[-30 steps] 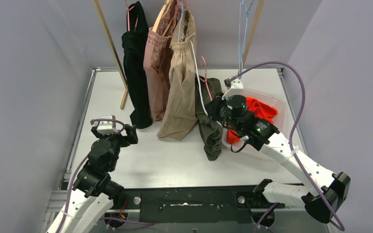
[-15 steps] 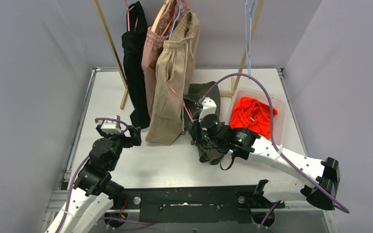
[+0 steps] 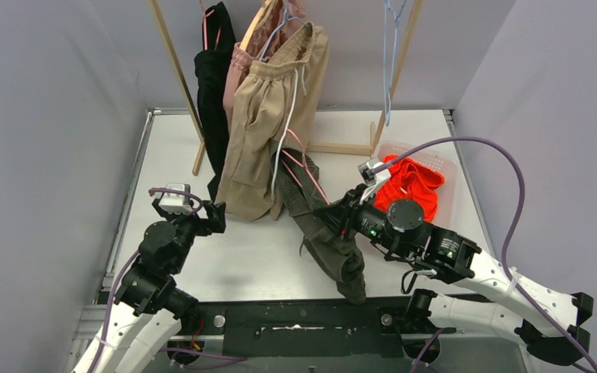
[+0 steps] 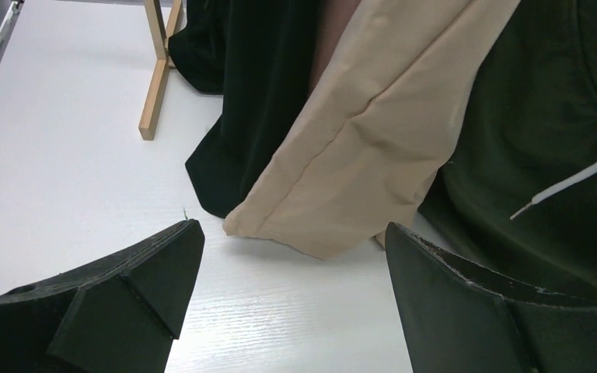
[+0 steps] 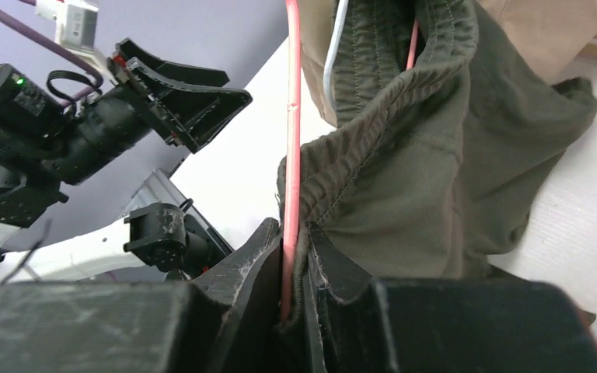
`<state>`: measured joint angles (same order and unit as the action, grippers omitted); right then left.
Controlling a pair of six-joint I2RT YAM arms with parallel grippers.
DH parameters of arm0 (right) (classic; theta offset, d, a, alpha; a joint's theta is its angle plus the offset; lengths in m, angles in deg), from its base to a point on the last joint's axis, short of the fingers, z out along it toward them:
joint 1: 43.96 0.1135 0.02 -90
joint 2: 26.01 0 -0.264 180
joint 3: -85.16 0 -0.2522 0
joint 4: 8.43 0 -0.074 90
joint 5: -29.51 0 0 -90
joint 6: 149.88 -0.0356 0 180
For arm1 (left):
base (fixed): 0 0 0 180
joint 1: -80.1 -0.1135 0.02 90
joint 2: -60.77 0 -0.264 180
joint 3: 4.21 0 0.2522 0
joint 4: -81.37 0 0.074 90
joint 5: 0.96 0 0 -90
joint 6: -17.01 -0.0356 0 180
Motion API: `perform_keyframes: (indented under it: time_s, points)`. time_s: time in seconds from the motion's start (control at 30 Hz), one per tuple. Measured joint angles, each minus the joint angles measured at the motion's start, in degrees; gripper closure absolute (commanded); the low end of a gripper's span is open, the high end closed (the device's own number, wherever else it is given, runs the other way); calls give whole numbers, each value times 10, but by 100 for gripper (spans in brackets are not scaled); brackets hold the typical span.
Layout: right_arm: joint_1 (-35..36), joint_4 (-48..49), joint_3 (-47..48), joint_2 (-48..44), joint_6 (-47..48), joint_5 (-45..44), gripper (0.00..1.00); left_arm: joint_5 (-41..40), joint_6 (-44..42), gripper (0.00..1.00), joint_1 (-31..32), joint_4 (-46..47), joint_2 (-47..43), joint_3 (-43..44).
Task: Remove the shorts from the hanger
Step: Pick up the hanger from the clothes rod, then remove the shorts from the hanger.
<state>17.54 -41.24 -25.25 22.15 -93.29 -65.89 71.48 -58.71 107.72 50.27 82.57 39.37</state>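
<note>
Orange shorts (image 3: 408,185): off, in right bin (image 3: 448,162). Olive shorts (image 3: 334,252): down on mid bench, waistband and pink hanger (image 5: 291,116) pinched together in right claw (image 5: 291,252); hanger not yet out. Beige shorts (image 3: 268,132), pink shorts (image 3: 232,78), black shorts (image 3: 214,70): hanging, far. Left claw (image 4: 291,233): apart, empty.
</note>
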Motion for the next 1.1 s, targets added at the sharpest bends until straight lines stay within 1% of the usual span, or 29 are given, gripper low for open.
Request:
perform_keyframes:
  time_s: [0.13, 0.3, 0.43, 0.53, 0.63, 0.77, 0.87, 0.97, 1.1]
  points:
    - [1, 0, 7, 0, 17, 19, 100, 1, 0, 12, -1, 0, 2, 4]
    - [1, 3, 0, 45, 52, 61, 100, 0, -2, 13, -12, 0, -1, 4]
    - [1, 8, 2, 125, 95, 106, 100, -1, -2, 16, -15, 0, 0, 4]
    - [-2, 13, 2, 183, 126, 125, 100, 10, -2, 16, -16, -4, 1, 6]
    - [-25, 25, 1, 204, 140, 167, 100, 47, -3, 16, -17, -5, 2, 12]
    - [-81, 64, 0, 206, 141, 226, 100, 111, -1, 16, -18, 0, 0, 13]
    - [-103, 84, 0, 216, 139, 253, 100, 145, 37, 16, -18, 5, 3, 24]
    - [-102, 96, 0, 231, 139, 274, 100, 191, 91, 17, -19, 54, 9, 27]
    - [-101, 103, -1, 240, 136, 294, 100, 249, 145, 23, -18, 148, 44, 26]
